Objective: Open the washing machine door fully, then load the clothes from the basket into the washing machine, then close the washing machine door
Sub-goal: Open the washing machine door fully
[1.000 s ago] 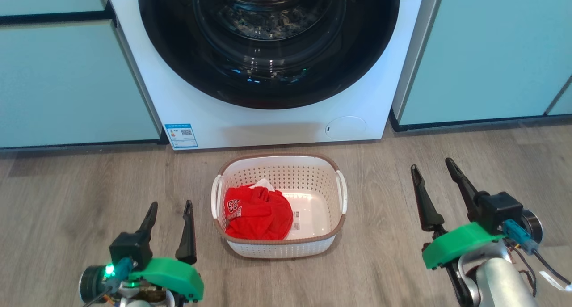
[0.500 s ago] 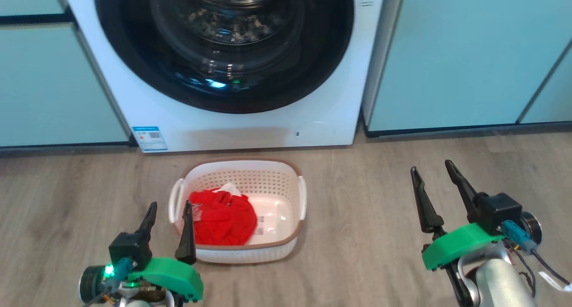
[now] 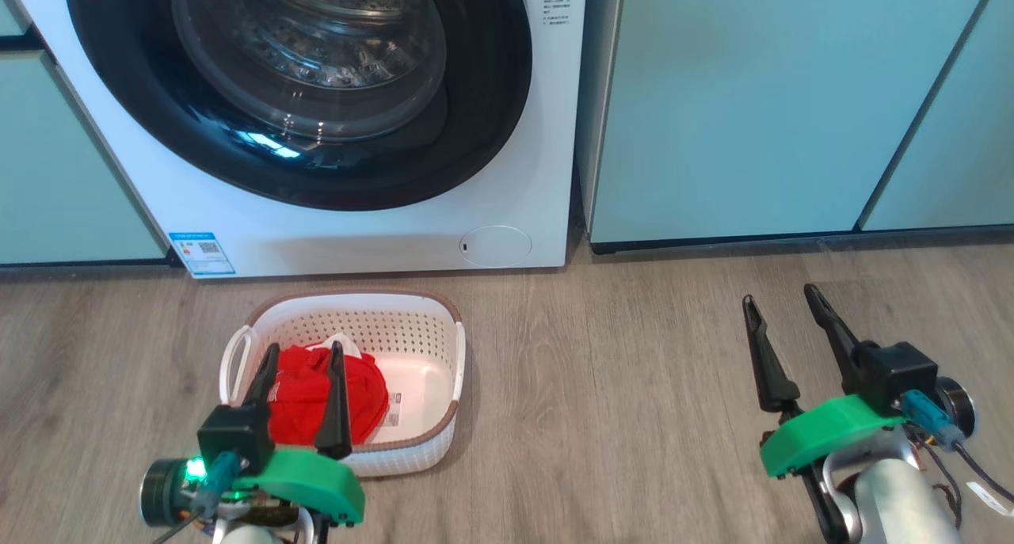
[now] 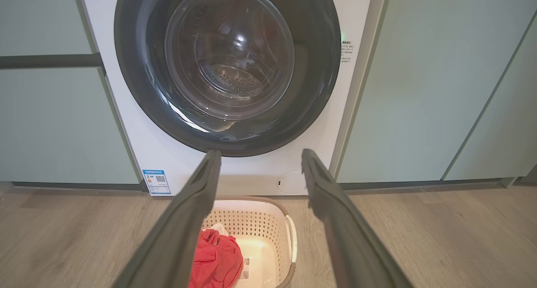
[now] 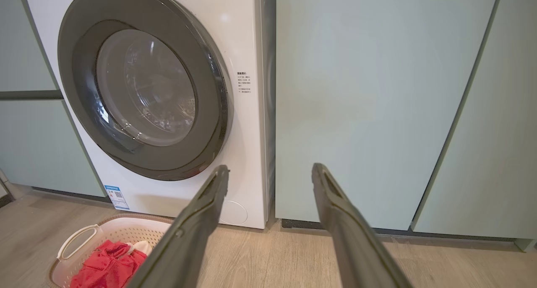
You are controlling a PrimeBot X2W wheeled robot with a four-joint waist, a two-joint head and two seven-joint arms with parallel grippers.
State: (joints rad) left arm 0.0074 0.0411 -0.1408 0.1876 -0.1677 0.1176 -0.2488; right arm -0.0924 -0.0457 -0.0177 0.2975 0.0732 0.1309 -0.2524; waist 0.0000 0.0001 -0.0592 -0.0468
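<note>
"What's the biggest thing there?"

"The washing machine (image 3: 341,243), white, set between teal cabinets (image 3: 752,108) on a wood floor (image 3: 602,370). The washing machine door (image 3: 491,93), black-rimmed with a glass bowl, lies shut against its front."

"And the basket (image 3: 396,330)?"

"On the floor just in front of the machine. The clothes (image 3: 301,405) are heaped red in its left half, with a bit of white cloth (image 3: 342,343) at the back of the heap."

"The claws?"

"Both are spread wide and hold nothing. The left gripper (image 3: 305,346) hovers by the basket's near side. The right gripper (image 3: 779,294) hangs well off to the right over bare floor, pointing at the cabinets."
</note>
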